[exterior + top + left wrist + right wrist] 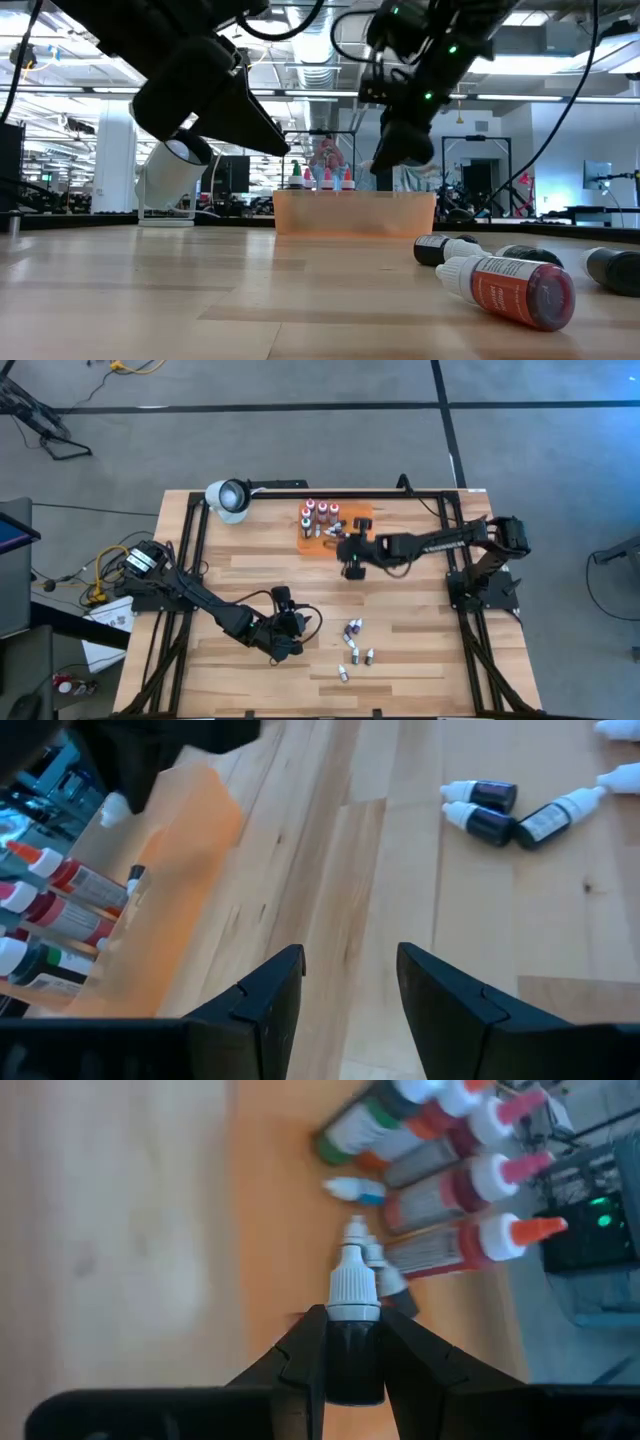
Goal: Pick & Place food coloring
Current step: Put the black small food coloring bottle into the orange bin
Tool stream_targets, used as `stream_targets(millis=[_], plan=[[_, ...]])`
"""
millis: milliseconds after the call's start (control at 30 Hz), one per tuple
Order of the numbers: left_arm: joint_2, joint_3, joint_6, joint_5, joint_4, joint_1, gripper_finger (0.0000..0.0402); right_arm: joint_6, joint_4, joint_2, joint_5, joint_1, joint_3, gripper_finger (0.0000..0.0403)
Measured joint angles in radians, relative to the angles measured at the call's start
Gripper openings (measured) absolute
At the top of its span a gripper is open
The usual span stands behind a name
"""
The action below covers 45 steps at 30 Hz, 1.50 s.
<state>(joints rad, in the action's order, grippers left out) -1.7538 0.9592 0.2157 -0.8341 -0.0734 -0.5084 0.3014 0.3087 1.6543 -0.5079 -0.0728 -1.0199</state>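
Observation:
Several finger-length food coloring bottles with white caps stand in the orange bin at the far middle of the table. More small bottles lie loose on the wood near the front; the low view shows a red one and dark ones. My right gripper hangs over the bin's near edge, shut on a tiny dark dropper bottle. My left gripper is open and empty, low over the wood left of the loose bottles. My right gripper pinches the dropper's dark body between its two fingers. The bottle lies along the fingers, and its white cap sticks out past the fingertips. The fingers slant down toward the bin. The bottle is lifted clear above the orange bin.
A white lamp-like object stands at the far left corner. A black frame rail runs along the far edge. Bare wood lies between the bin and my left arm.

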Motion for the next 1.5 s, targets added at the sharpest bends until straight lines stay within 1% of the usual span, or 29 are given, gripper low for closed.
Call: stream_targets(millis=[100,267,367,600,700,867,1233,1333,1500], plan=[[0.0,0.0,0.002,0.0,-0.007,0.008,0.016,0.009,-0.02,0.0,0.056,-0.071,0.0,0.0072],[0.0,0.0,0.002,0.0,-0.016,0.015,0.016,-0.048,-0.01,0.0,0.137,-0.15,0.0,0.0072],[0.0,0.0,0.002,0.0,-0.017,0.02,0.016,-0.08,-0.01,0.0,0.145,-0.174,0.0,0.0072],[0.0,0.0,0.002,0.0,-0.02,0.035,0.016,-0.119,-0.023,0.0,0.154,-0.178,0.0,0.0072],[0.0,0.0,0.001,0.0,-0.02,0.039,0.016,-0.136,-0.054,0.0,0.158,-0.183,0.0,0.0072],[0.0,0.0,-0.011,0.0,-0.02,0.039,0.016,-0.15,-0.089,0.0,0.228,-0.206,0.0,0.0072],[0.0,0.0,-0.026,0.0,-0.027,0.039,0.016,-0.181,-0.085,0.0,0.234,-0.209,0.0,0.0073],[0.0,0.0,-0.031,0.0,-0.027,0.039,0.016,-0.191,-0.085,0.0,0.245,-0.209,0.0,0.0087],[0.0,0.0,-0.039,0.0,-0.027,0.039,0.016,-0.205,-0.085,0.0,0.248,-0.209,0.0,0.0137]])
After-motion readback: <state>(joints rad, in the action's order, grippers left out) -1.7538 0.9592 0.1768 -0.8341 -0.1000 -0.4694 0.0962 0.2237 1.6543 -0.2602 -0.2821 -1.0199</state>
